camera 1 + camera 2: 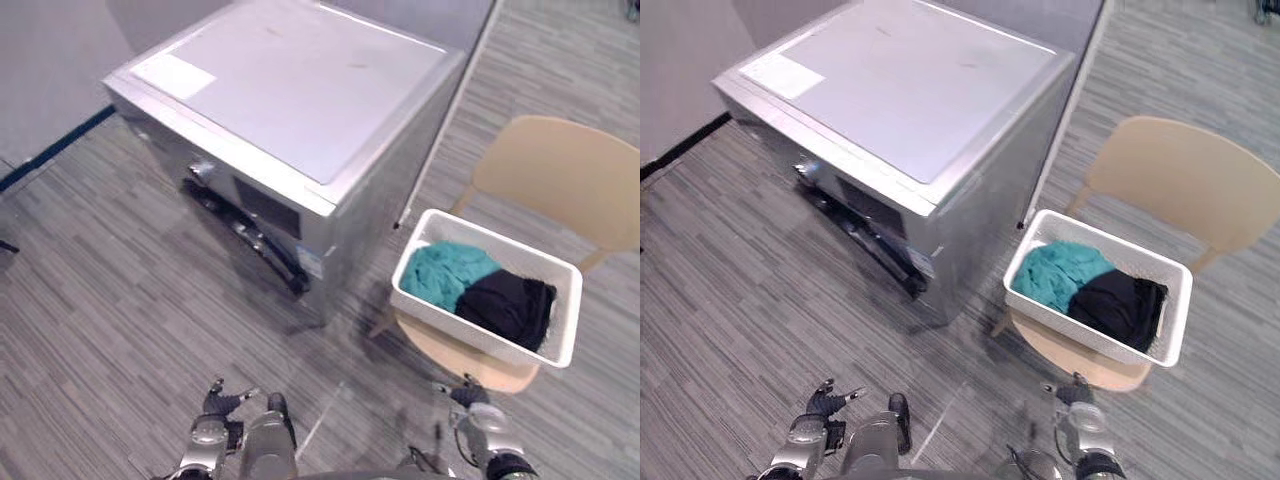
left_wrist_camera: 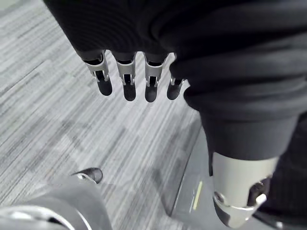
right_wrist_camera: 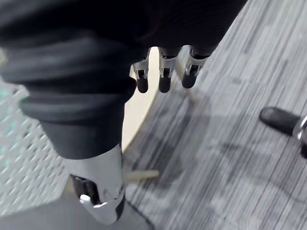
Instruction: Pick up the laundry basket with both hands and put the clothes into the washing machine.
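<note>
A white laundry basket stands on the seat of a light wooden chair, to the right of the washing machine. A teal garment and a black garment lie in the basket. The machine is silver, with a flat closed top and a dark front panel. My left hand hangs low over the floor in front of the machine, its fingers straight and holding nothing. My right hand hangs just short of the chair, fingers straight and apart from the basket's mesh wall.
Grey striped carpet covers the floor around the machine and the chair. A grey wall with a dark skirting strip runs along the left. The chair's seat edge and a chair leg lie close beneath my right hand.
</note>
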